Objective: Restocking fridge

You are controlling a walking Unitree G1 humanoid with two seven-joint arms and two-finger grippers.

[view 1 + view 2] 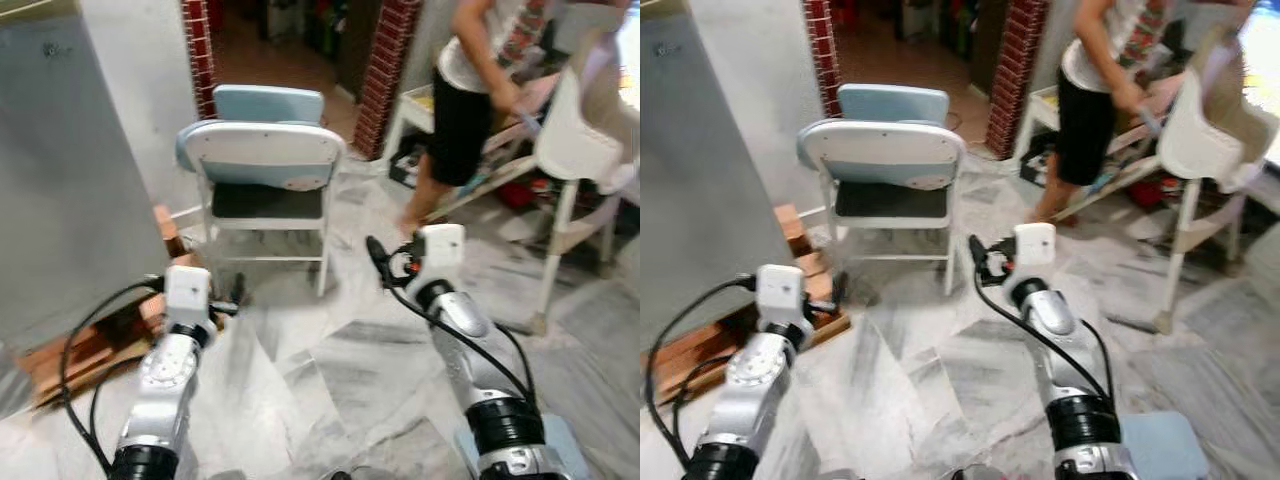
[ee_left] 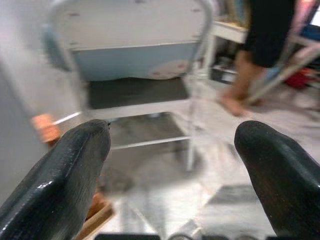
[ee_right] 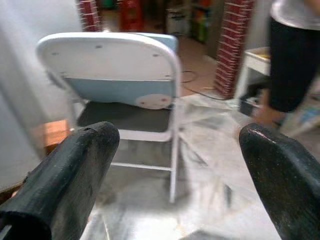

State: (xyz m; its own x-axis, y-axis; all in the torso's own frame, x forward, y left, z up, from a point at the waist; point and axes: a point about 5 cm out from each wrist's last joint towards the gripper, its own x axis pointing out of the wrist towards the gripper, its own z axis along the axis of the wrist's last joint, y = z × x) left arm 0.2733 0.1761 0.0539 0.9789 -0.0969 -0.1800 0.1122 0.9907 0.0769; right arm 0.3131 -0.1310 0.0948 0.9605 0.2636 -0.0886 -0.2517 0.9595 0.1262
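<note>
A tall grey flat surface [image 1: 60, 180], possibly the fridge's side, stands at my left. Both arms are raised in front of me over the marble floor. My left gripper [image 2: 172, 135] is open with nothing between its black fingers [image 2: 75, 170], and it points at a folding chair [image 1: 262, 150]. My right gripper [image 3: 180, 135] is also open and empty, aimed at the same chair [image 3: 115, 65]. In the head views the left gripper [image 1: 225, 305] is low on the left and the right gripper [image 1: 378, 255] is near the middle.
A second light-blue chair [image 1: 268, 100] stands behind the white one. Wooden boards and bricks [image 1: 90, 350] lie by the grey surface. A person [image 1: 470, 100] stands at the back right beside a white high chair [image 1: 575, 140]. Brick pillars [image 1: 385, 60] frame a doorway.
</note>
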